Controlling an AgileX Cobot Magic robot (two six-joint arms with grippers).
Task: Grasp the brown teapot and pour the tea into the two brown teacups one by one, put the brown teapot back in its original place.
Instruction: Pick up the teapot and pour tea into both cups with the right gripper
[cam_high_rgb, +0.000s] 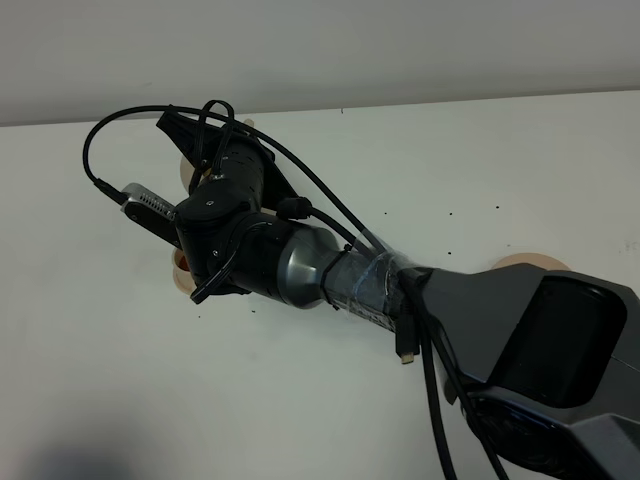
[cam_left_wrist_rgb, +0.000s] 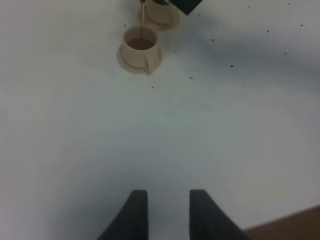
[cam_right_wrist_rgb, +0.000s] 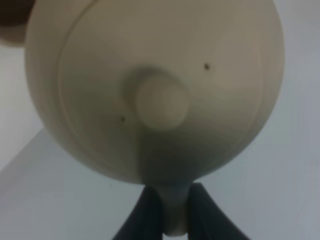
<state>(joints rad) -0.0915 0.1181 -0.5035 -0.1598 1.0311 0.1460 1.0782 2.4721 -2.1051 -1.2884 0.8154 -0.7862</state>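
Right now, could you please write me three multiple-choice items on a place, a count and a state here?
1. Where does the right gripper grip the brown teapot? A spout B handle C lid knob
2. How many teacups show in the left wrist view? A one B two C three
3. The left gripper is: A open, empty B shut on a cup C shut on a saucer
Answers: 1 B, the handle sits clamped in it; 2 B, one holds tea, a second stands nearby; 3 A, bare table between its fingers.
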